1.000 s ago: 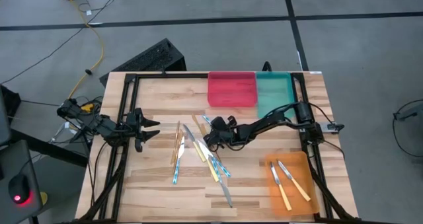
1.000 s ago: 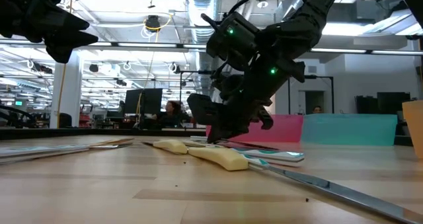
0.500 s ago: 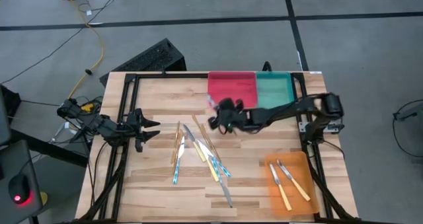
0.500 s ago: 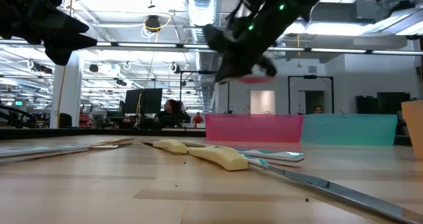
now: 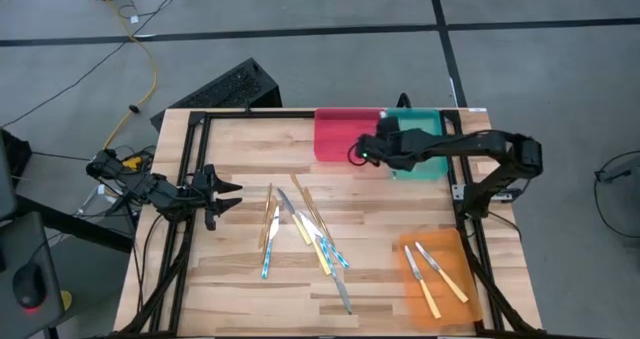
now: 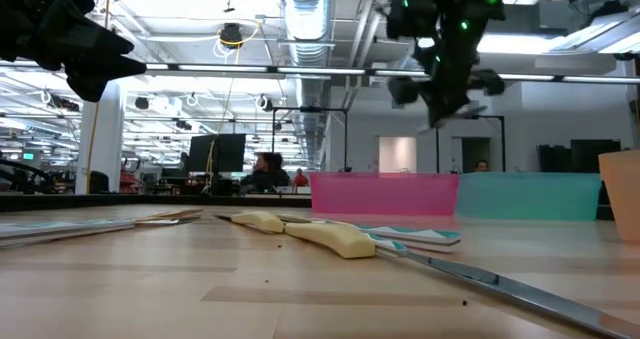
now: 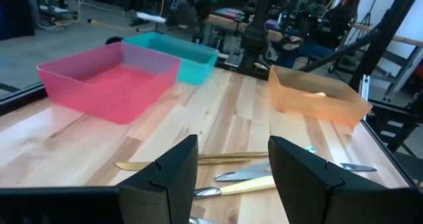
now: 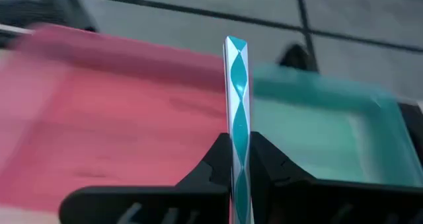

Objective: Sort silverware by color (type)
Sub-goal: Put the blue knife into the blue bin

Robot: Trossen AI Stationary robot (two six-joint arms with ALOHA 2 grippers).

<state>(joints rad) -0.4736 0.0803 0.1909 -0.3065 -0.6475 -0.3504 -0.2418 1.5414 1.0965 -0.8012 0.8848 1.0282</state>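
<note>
Light-blue and slim, the blue-handled utensil (image 8: 236,98) looks light, stiff and slippery, so the right gripper (image 8: 239,159), over the trays at 1 o'clock of the table, is closed on its middle, while the left gripper (image 7: 232,159) waits open at 9 o'clock.

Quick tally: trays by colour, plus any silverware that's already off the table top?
Red tray: 1
Teal tray: 1
Orange tray: 1
Yellow knives in the orange tray: 2
Blue piece held in the right fingers: 1
Total: 6
The pile on the table overlaps too much to count.
</note>
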